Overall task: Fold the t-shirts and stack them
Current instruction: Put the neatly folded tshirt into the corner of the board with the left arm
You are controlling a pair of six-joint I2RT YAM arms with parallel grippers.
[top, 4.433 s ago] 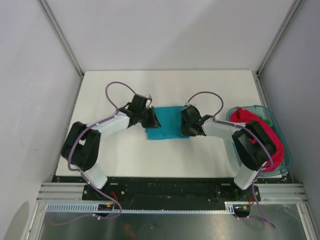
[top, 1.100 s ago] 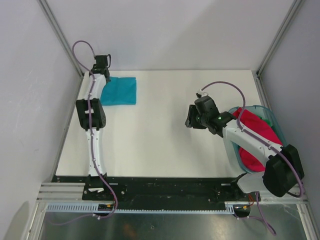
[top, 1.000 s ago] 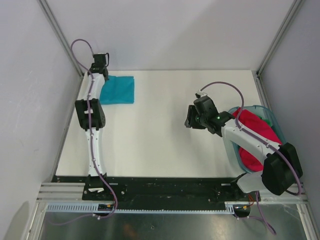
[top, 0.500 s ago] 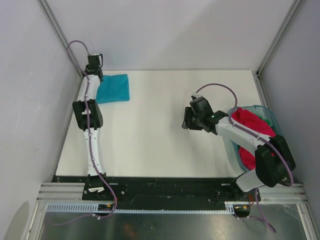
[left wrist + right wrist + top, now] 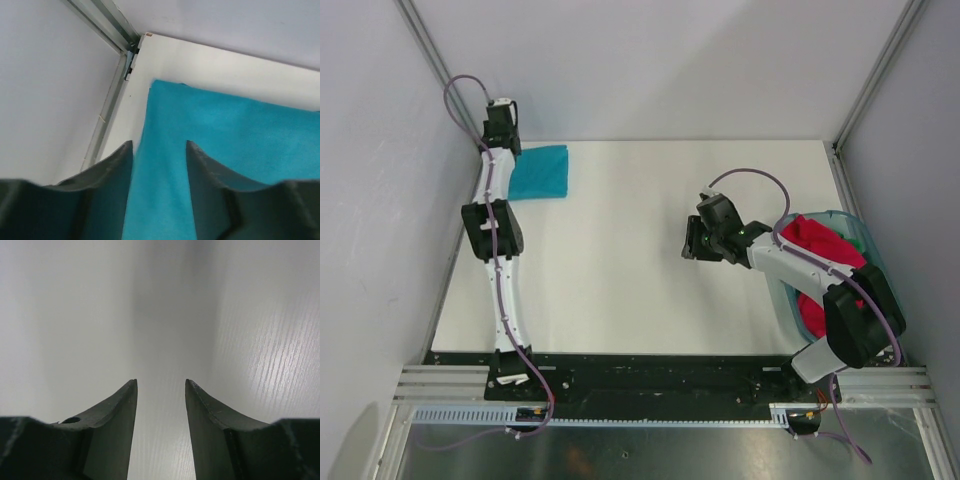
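Dragged left, soft teal t-shirt (image 5: 542, 172) lies flat beneath parted left pincer (image 5: 160, 145); right pincer (image 5: 161, 382) gapes empty.

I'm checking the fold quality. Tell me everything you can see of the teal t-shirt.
The teal t-shirt is plain, soft-looking cloth, folded into a flat, roughly rectangular packet with fairly straight edges. It lies on the white table at the far left corner, close to the wall. The left gripper is over its left edge, jaws apart; whether it touches the cloth I cannot tell.

Open table (image 5: 620, 260) (t-shirt (image 5: 540, 172) far-left, basket (image 5: 863, 232) right)
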